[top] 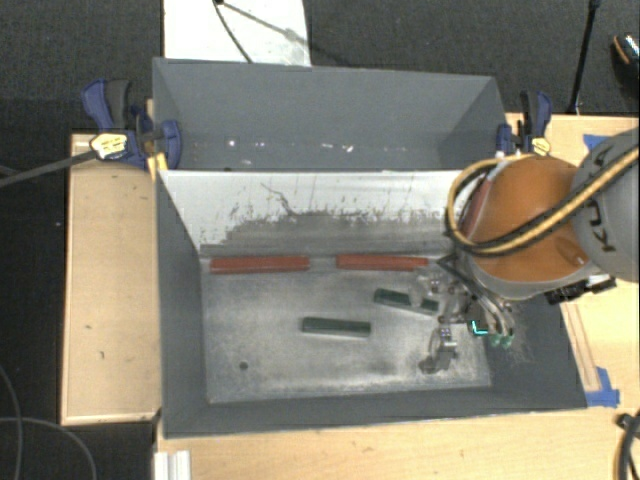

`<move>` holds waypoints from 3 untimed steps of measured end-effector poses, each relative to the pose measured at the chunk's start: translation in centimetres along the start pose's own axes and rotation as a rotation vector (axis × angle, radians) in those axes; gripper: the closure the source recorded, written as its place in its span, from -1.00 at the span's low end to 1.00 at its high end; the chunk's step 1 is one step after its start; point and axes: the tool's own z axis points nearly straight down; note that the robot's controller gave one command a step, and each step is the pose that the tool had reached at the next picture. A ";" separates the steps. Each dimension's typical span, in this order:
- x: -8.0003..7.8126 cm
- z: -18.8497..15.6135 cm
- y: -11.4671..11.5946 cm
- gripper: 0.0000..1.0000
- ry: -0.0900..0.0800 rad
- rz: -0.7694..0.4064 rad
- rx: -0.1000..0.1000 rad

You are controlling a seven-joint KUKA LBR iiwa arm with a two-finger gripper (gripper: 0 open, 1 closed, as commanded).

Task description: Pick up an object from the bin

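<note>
My gripper (441, 340) hangs low over the right part of the bin floor, close to the right wall. Just to its upper left lies a dark green bar (394, 297), slightly tilted, with its right end reaching under the gripper body. A second dark green bar (336, 326) rests flat near the middle of the floor, well to the left of the gripper. I see nothing held in the gripper.
Two reddish-brown sticks (259, 263) (382, 262) lie end to end along the foot of the bin's back wall. The arm with its orange cover and looped cables comes in over the right rim.
</note>
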 end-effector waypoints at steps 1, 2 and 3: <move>-6.8 3.8 0.2 -1.00 -0.011 -0.015 0.000; -7.1 6.8 1.1 -1.00 -0.006 -0.066 0.000; -7.2 6.7 1.1 1.00 -0.008 -0.066 0.001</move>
